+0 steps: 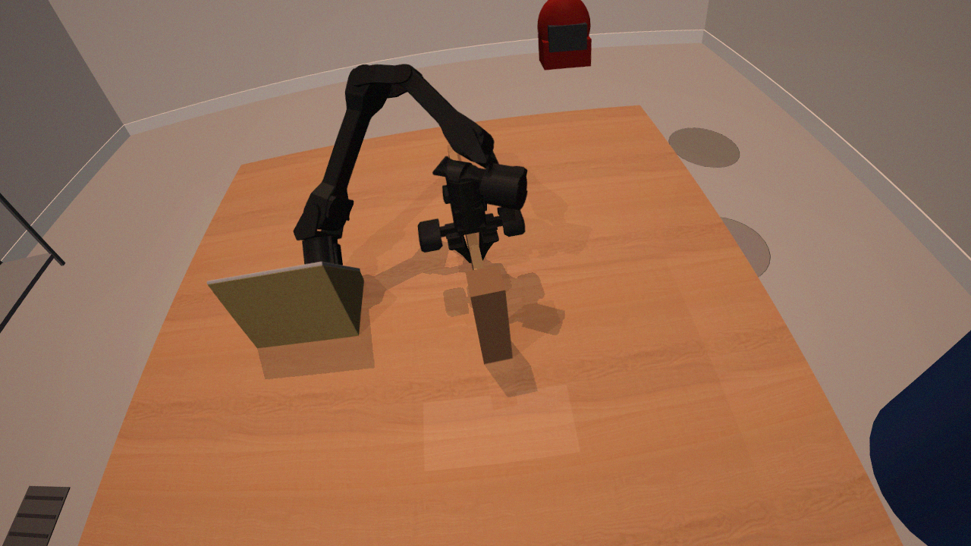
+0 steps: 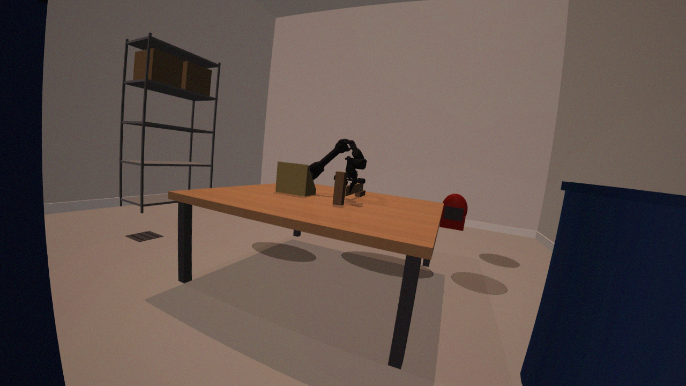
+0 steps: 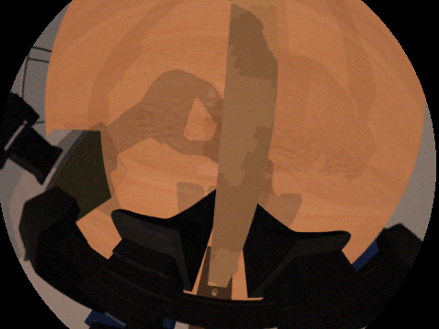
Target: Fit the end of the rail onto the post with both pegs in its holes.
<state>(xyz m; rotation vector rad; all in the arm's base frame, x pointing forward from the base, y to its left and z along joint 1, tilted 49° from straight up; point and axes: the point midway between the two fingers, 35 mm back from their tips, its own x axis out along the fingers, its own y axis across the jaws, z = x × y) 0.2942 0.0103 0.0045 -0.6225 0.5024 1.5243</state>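
Gripper jaws closed on the bed rail, one finger each side, nr its post end. So grasp = done. Rail runs from the wooden post back under the wrist, approx in line w/ post. Near end is up by the post's inner face, prob. lifted off the table, but can't confirm height.

In wrist view a small round peg tip or similar shows on the post just beyond rail end, so rail prob. not fully home; 2nd peg can't be made out. Touching vs. small gap: can't tell. Level: can't tell either. Far end looks to be at/nr the footboard block in ext. view; bracket seat too small to judge.

Left, by my read: line up both holes w/ pegs, push rail flush to post, check level + far end in bracket, then let go. Release not done.
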